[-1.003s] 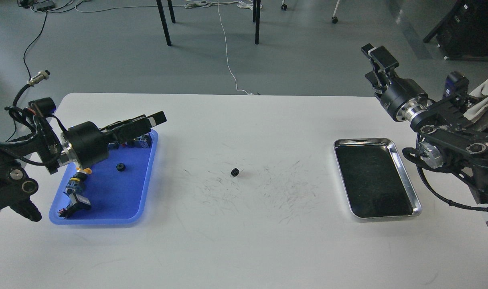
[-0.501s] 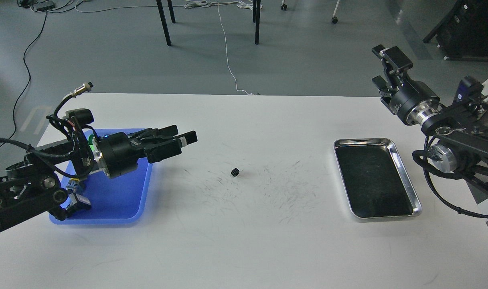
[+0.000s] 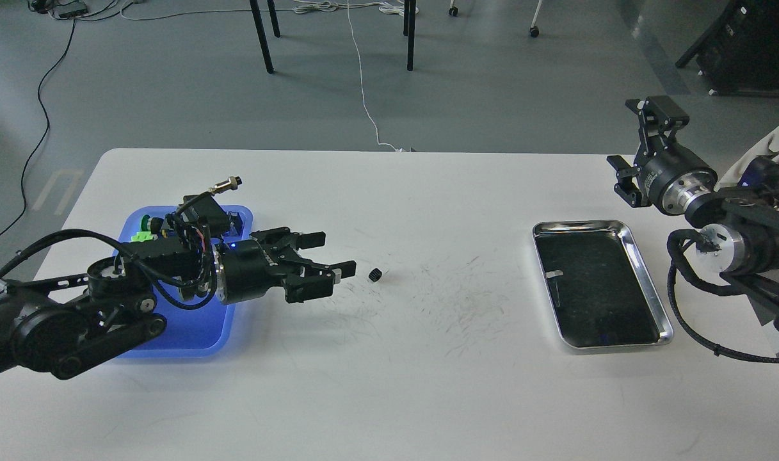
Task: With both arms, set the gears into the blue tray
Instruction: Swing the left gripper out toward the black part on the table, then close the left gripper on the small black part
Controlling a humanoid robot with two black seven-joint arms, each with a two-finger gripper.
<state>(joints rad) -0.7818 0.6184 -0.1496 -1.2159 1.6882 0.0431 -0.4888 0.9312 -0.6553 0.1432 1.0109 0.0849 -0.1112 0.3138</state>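
blue tray [image 3: 191,336] is mostly hidden by the left arm; colourful parts [image 3: 147,229] peek out. silver tray [image 3: 645,282] looks empty. gear [image 3: 375,274] sits on the desk [image 3: 389,397], near the left gripper [image 3: 335,255], fingers apart. right gripper [image 3: 645,147] fingers: cannot tell.

A gear [image 3: 375,274] is lying on the table [image 3: 389,384] near its middle. The left gripper [image 3: 328,255] is hovering just left of the gear, its fingers spread apart and pointing toward it. Behind that gripper, the left arm [image 3: 75,320] is stretching over the blue tray [image 3: 191,336], which is sitting at the table's left side. The metal tray [image 3: 648,288] is resting on the table's right side, well apart from the gear. The right gripper [image 3: 645,144] is hanging above the table's far right corner, behind the metal tray.
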